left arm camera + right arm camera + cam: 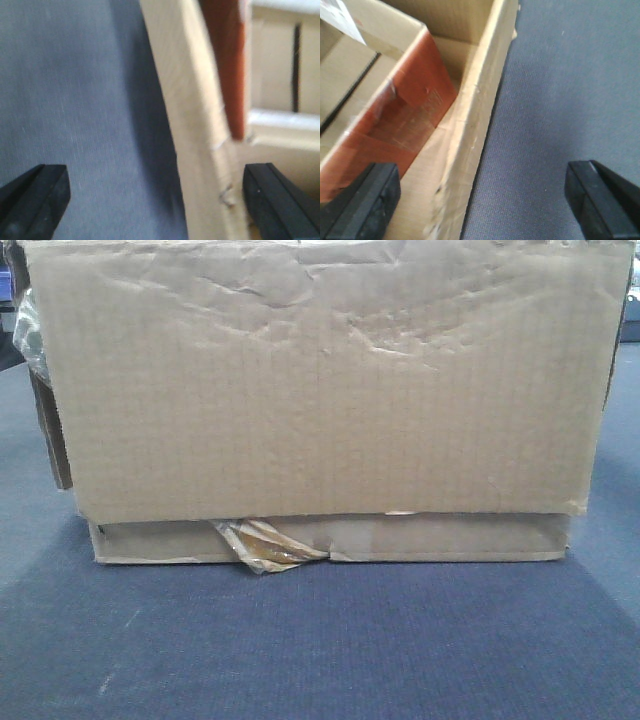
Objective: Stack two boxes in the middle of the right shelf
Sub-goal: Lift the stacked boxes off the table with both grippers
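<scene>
Finds the large creased box [320, 390] already atop the flatter taped box [450, 538], yet down on blue carpet [320, 650], no shelf in view. Leaves, seemingly, the whole lift onto it. Straddles a cardboard wall [200, 150] with left gripper [156, 200] and right gripper [485, 200] alike, fingers spread, clamping nothing.

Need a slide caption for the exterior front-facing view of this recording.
Large creased brown cardboard box atop a flatter cardboard box with peeling glossy tape, on blue carpet.
</scene>
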